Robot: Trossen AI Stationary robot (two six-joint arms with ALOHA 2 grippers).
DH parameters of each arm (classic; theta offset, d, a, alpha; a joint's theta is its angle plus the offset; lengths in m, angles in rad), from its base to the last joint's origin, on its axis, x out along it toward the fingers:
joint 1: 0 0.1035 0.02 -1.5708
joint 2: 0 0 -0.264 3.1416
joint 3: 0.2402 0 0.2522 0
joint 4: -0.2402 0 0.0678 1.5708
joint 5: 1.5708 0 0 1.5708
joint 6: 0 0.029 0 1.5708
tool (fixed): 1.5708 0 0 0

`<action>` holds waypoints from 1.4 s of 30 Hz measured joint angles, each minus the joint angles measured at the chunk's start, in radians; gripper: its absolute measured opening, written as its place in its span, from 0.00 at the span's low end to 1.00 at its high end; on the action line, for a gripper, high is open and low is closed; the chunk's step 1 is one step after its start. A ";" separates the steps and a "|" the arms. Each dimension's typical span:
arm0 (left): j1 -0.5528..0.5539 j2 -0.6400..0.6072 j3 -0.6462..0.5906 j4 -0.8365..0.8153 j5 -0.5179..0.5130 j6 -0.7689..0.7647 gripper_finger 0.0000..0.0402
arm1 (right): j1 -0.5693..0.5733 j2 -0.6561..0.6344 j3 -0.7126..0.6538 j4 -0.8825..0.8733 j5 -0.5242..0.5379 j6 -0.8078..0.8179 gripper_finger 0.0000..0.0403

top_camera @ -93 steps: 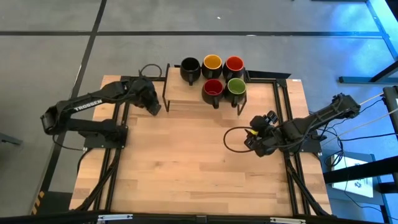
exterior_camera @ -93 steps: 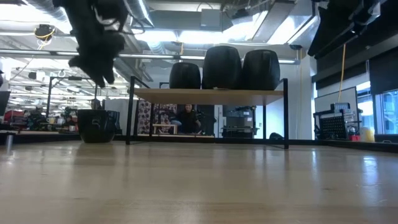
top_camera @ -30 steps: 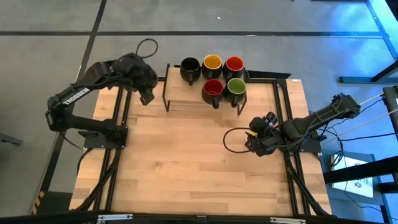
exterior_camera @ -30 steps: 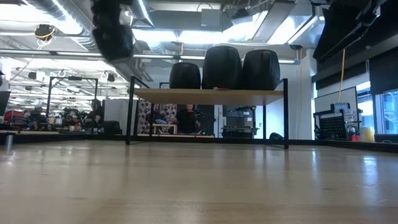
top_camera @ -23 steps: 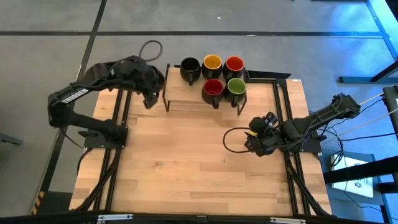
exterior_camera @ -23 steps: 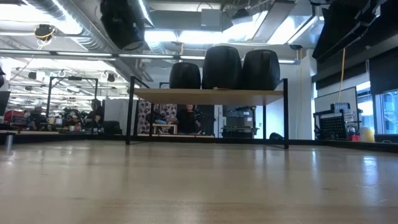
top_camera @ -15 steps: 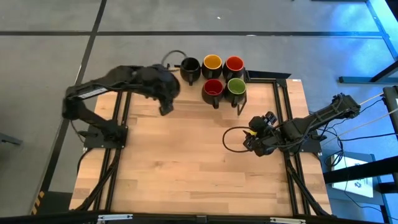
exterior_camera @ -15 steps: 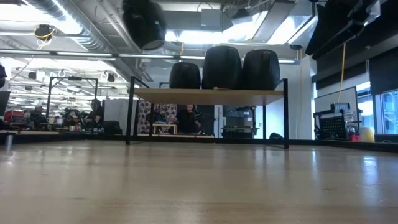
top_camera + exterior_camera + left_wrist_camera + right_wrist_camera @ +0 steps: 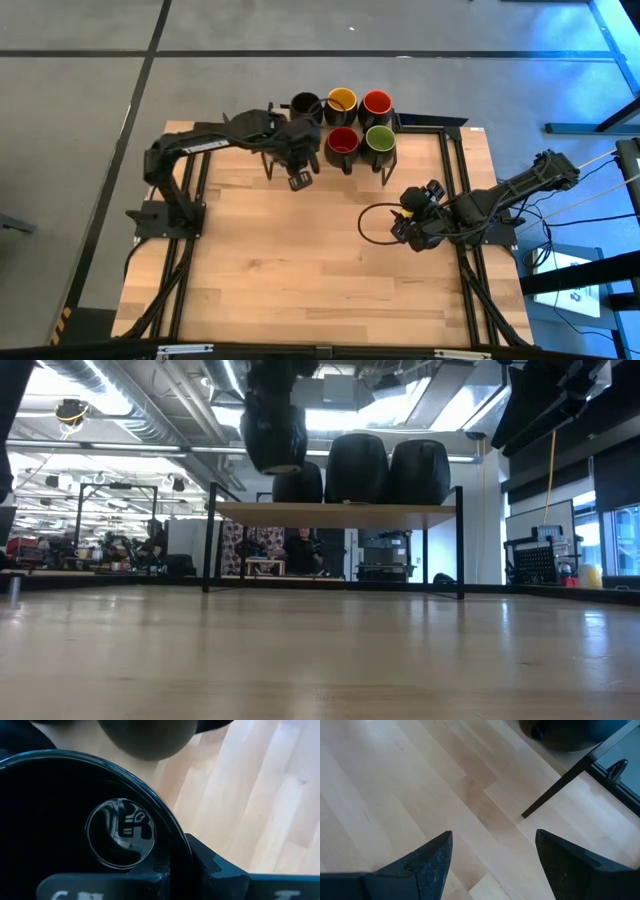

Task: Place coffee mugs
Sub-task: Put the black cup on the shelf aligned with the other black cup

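High view: five mugs (image 9: 341,100) on the shelf (image 9: 285,160), just beyond the left gripper (image 9: 299,172). The sixth, black-lined mug (image 9: 75,830), gripped by the left fingers, hangs above the shelf's free corner; placing remains. Right gripper (image 9: 490,862) parked wide, holding nothing.

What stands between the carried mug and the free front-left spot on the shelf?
Nothing visible. The left gripper holds the black mug above the shelf, left of the five mugs standing there; the red mug borders that spot.
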 joint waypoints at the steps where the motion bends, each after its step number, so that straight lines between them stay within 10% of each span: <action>1: 0.004 0.012 0.000 -0.005 0.000 0.000 0.06 | 0.000 0.000 0.000 0.000 0.000 0.000 0.68; 42: 0.081 0.088 -0.002 0.064 0.060 0.079 0.08 | 0.000 0.000 0.000 0.002 -0.008 -0.012 0.68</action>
